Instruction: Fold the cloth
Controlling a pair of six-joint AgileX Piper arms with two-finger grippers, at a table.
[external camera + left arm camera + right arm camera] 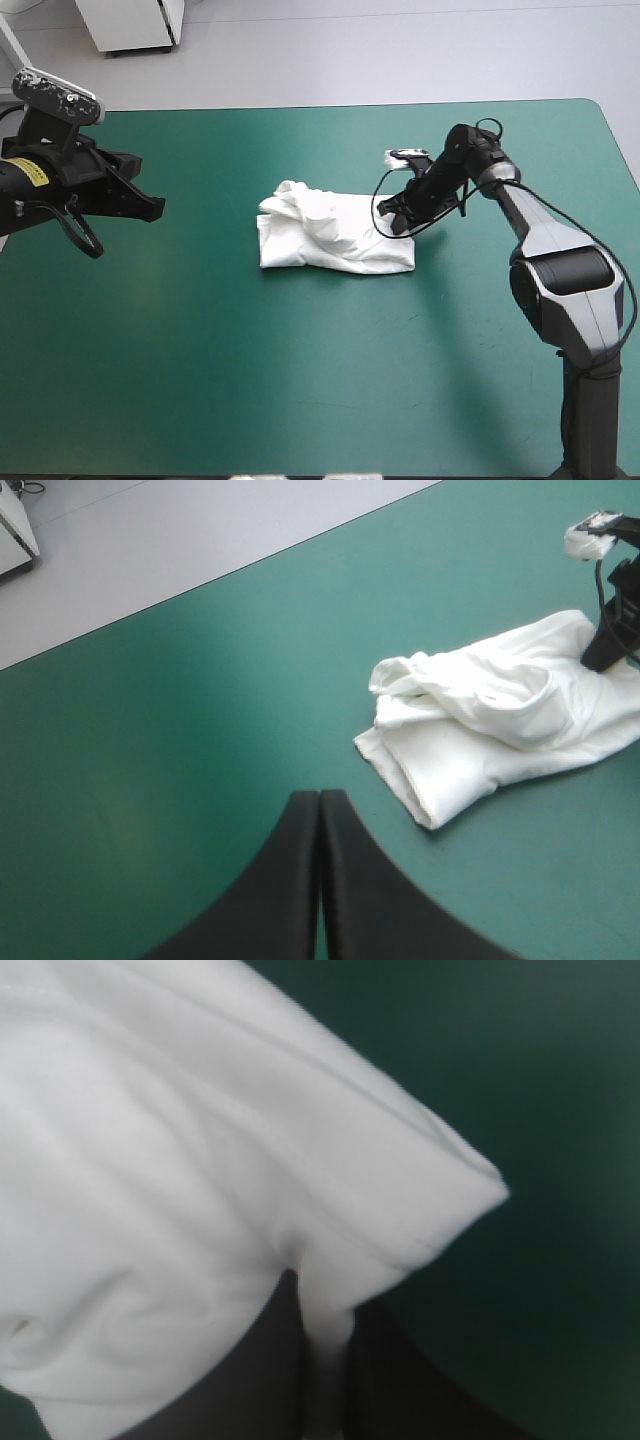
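The white T-shirt (330, 232) lies as a loosely folded, rumpled bundle near the middle of the teal-green table (300, 380). My right gripper (398, 222) sits at the bundle's right end, shut on the T-shirt. In the right wrist view a strip of the T-shirt (200, 1160) runs down between the black fingers of the right gripper (322, 1345). My left gripper (150, 208) hovers over the table's left side, well clear of the bundle. In the left wrist view the left gripper (319, 805) is shut into one arch, with the T-shirt (500, 715) ahead of it and off to one side.
The table's far edge (350, 104) runs behind the bundle, with pale floor beyond. Bare teal-green cover surrounds the T-shirt on all sides.
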